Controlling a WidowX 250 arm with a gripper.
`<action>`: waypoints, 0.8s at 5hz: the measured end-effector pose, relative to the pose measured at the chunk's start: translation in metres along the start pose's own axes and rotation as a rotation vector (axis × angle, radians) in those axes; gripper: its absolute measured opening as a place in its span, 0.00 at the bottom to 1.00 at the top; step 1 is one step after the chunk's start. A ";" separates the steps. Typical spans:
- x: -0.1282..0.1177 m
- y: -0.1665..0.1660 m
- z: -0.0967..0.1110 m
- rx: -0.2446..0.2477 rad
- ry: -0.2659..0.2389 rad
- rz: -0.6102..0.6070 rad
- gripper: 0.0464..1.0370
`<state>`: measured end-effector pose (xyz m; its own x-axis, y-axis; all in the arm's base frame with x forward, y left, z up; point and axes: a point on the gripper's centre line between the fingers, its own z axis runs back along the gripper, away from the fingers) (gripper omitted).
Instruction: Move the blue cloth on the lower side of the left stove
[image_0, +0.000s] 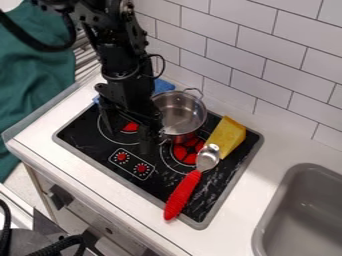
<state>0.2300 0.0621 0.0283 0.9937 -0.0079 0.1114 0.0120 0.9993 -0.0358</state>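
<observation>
We list one black gripper (137, 132), hanging down over the left part of the black stove (87, 131), near the left burner (130, 126); whether it is open or closed, or gripping anything, we cannot tell. Item: one blue cloth (162, 86), lying at the back of the stove on the wall side, behind the arm, which hides much of it; a patch of blue shows on either side of the arm. Item: one metal pot (179, 112), upright, at the back of the stove, just right of the gripper. Item: one yellow wedge (228, 135), right of the pot, beside the right burner (186, 150). Item: one spoon, its metal bowl (208, 156) near the wedge, its red handle (182, 195) slanting down to the stove's front edge. We further record a control panel (132, 164) with two red knobs, a white counter (230, 227), a grey sink (262, 232) at right, a white tiled wall (267, 65) and green fabric (33, 75) at upper left.
</observation>
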 end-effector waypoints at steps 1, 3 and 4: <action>-0.003 -0.002 -0.005 -0.012 0.025 0.001 0.97; 0.045 0.037 -0.010 -0.016 0.025 0.093 0.97; 0.075 0.058 -0.014 0.005 0.018 0.133 0.97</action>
<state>0.3065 0.1194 0.0208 0.9883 0.1245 0.0879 -0.1210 0.9917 -0.0439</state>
